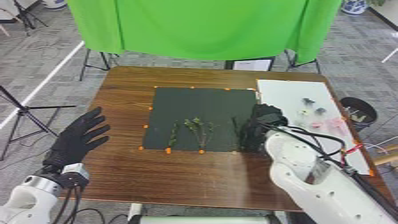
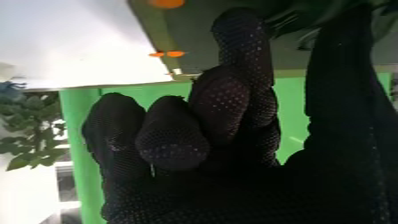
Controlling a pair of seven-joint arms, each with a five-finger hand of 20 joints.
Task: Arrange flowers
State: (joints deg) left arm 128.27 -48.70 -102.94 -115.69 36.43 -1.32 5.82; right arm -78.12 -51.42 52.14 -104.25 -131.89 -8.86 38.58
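Brown wooden table (image 1: pixel 124 175), dark mat (image 1: pixel 204 102), green cloth (image 1: pixel 204 30), grey carpet (image 1: pixel 40 45)

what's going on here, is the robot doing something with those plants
The robot is at work arranging flowers. Its right hand is at the right edge of the dark mat, right beside a thin green stem; whether it has hold of it, I can't tell. More leafy sprigs lie on the mat. The left hand is open at the table's left side.
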